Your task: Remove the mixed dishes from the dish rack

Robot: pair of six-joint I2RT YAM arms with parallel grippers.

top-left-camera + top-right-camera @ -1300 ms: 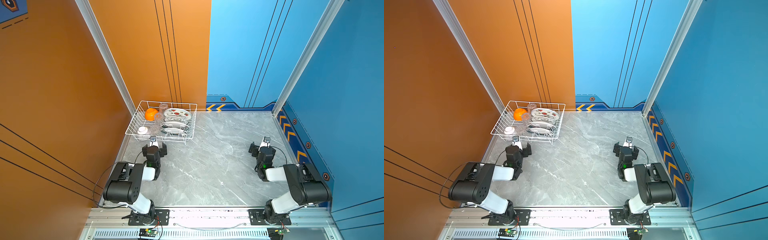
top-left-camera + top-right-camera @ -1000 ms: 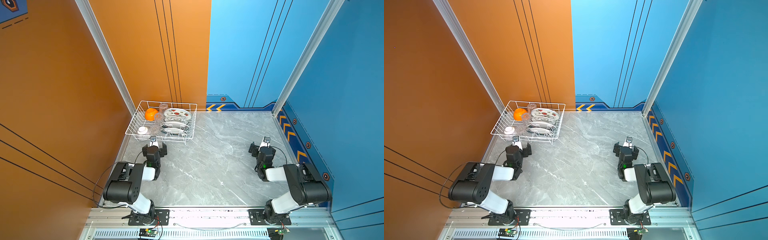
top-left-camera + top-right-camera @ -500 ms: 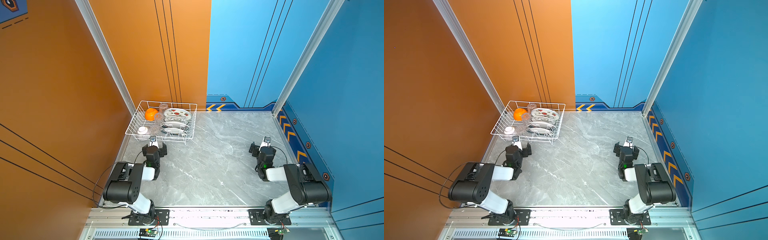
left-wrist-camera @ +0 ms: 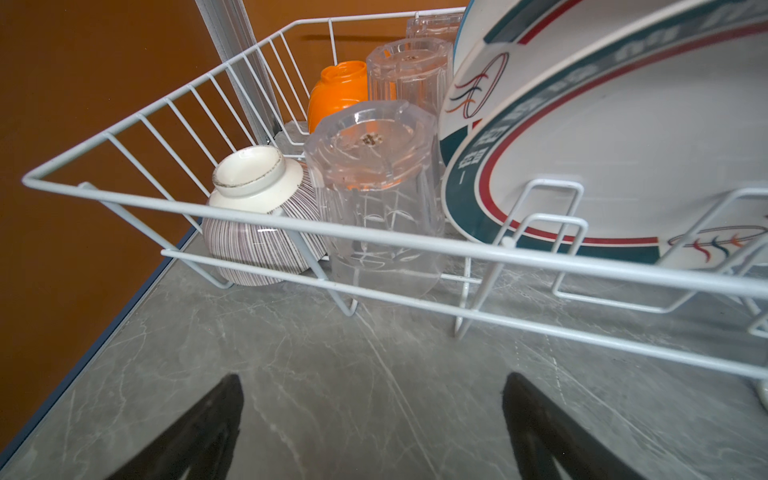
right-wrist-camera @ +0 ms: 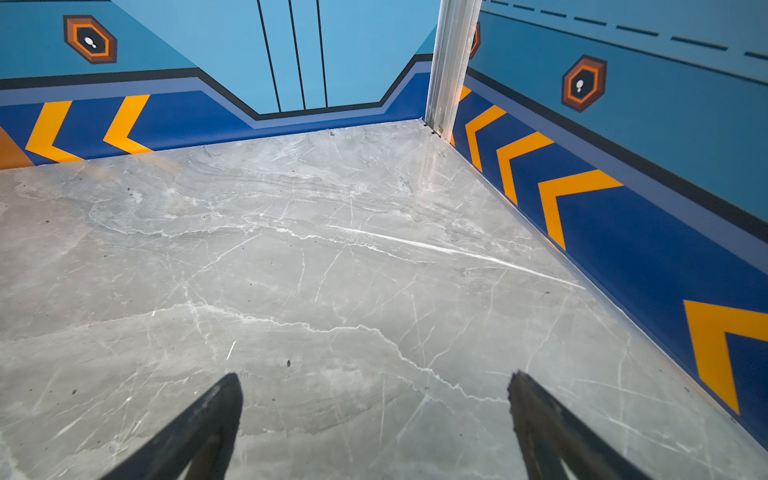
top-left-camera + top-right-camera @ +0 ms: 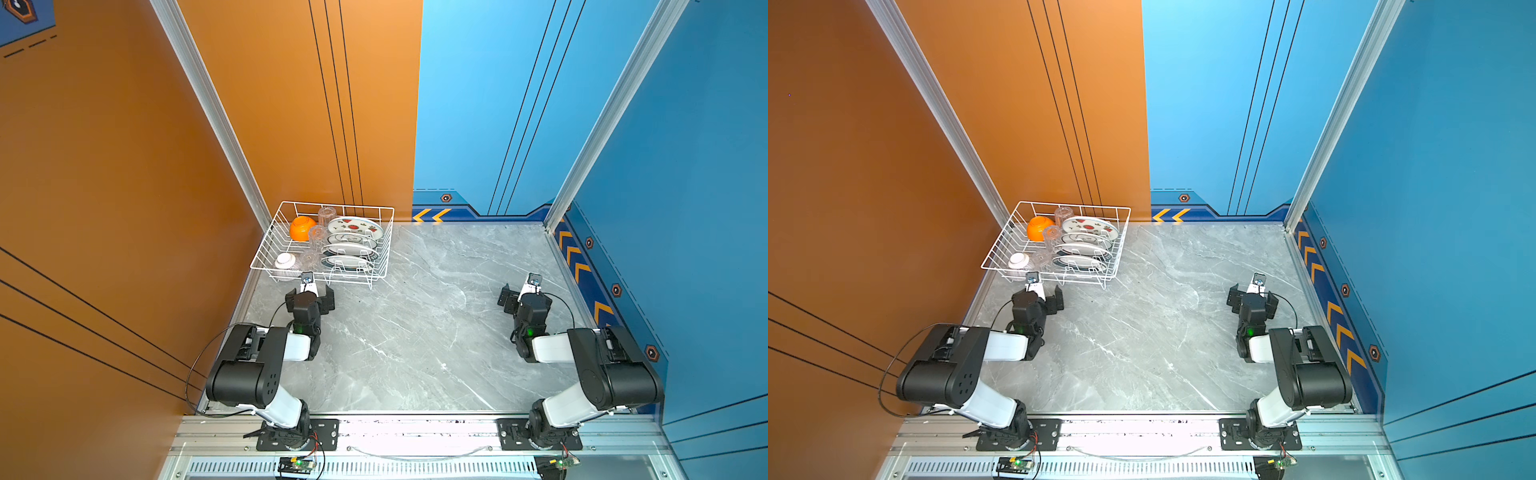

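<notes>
Since every dish is seen inside the dish rack (image 6: 384, 249), at the far left corner of the marble table (image 6: 436, 332), nothing is judged unloaded.

Top views: four plates (image 6: 351, 245) are stood between prongs. An orange bowl (image 6: 302, 227), striped bowl (image 6: 285, 260) and three clear glasses (image 6: 316, 232) are inverted beside them. The left gripper (image 6: 309, 296) is found just before the rack, the right gripper (image 6: 524, 296) well apart.

Left wrist view: jaws are spread wide, nothing held.

Right wrist view: jaws are spread wide over bare marble, nothing touched.

A grey marble tabletop (image 6: 415, 332) lies between orange walls (image 6: 104, 166) and blue walls (image 6: 685, 166) trimmed with yellow chevrons (image 5: 124, 120).
</notes>
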